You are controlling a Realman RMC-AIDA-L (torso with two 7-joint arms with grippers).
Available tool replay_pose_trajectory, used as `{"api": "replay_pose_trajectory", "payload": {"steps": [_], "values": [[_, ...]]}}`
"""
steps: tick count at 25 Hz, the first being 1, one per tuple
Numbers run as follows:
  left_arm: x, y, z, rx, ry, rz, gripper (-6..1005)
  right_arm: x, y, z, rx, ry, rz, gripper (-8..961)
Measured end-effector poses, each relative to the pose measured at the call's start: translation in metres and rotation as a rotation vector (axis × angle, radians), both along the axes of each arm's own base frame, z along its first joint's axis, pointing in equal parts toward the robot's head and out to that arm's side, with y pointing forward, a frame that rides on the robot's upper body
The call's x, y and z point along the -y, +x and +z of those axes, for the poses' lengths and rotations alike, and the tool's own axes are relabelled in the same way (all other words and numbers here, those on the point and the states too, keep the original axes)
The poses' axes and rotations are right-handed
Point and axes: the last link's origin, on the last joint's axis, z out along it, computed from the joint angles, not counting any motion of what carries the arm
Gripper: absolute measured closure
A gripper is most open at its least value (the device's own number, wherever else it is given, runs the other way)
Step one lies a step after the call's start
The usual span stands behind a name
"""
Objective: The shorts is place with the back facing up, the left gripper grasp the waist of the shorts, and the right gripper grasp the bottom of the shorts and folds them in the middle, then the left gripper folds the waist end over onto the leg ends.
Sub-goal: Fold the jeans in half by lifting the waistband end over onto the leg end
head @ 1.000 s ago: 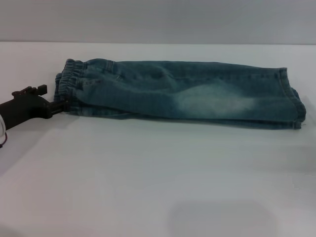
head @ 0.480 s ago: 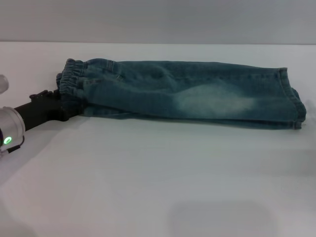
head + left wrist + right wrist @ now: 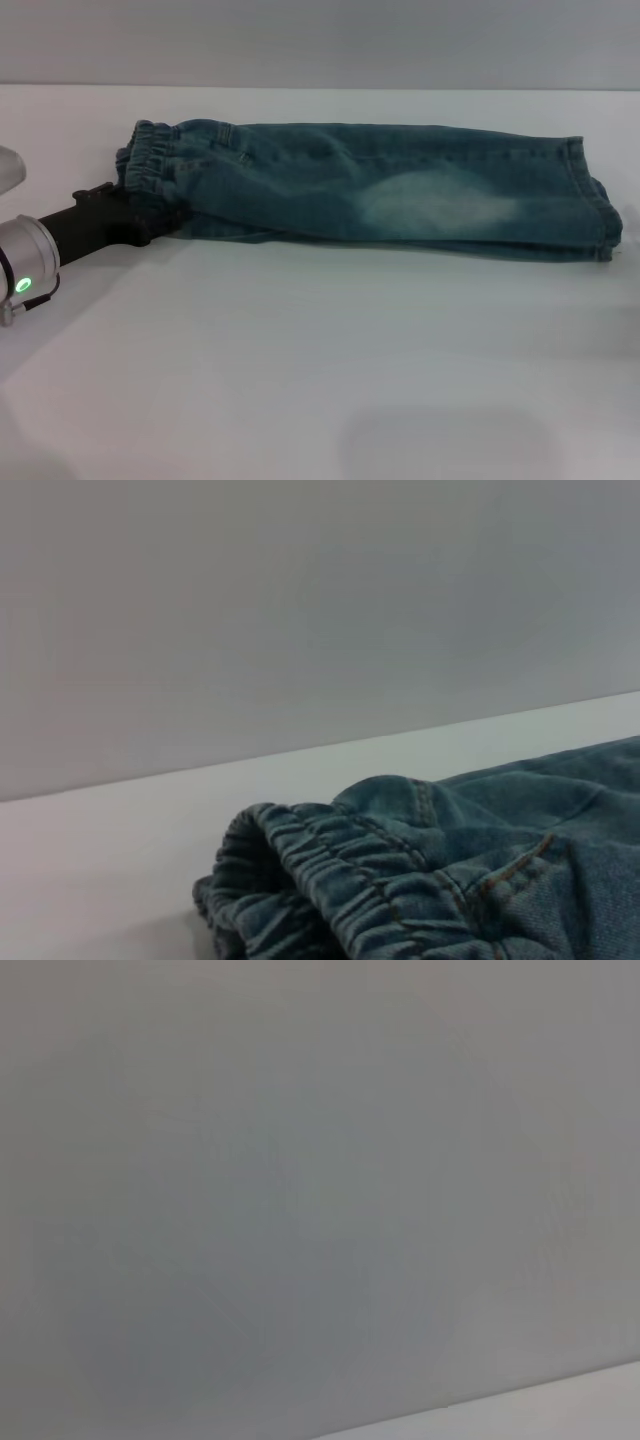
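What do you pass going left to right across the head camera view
left gripper → elastic waist of the shorts → pale bleached patch → leg ends, all on the white table.

shorts [image 3: 380, 190]: 1 pair, lengthwise on the table, its nearest end touching the left gripper
elastic waist [image 3: 150, 175]: 1, the end right at the left gripper
leg ends [image 3: 595, 200]: 2 hems stacked, at the end farthest from the left gripper
pale bleached patches [image 3: 440, 205]: 1 in sight, midway along, well apart from the left gripper
left gripper [image 3: 150, 225]: 1
green light [image 3: 22, 285]: 1, on the wrist behind the left gripper
table [image 3: 320, 380]: 1
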Motion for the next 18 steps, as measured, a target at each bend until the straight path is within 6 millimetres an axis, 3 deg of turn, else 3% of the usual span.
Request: {"api": "replay_pose_trajectory", "payload": {"steps": [10,18], "values": [[0.0039,-0.0057,0.0038,0.030,0.030,0.027,375,0.0017,0.0013,-0.0006,-0.002,0.000,-0.006,382],[0.0054,-0.0061,0.0015,0.040,0.025,0.036,701,0.0024,0.0013,-0.0013,-0.009,0.001,-0.009,382]]}}
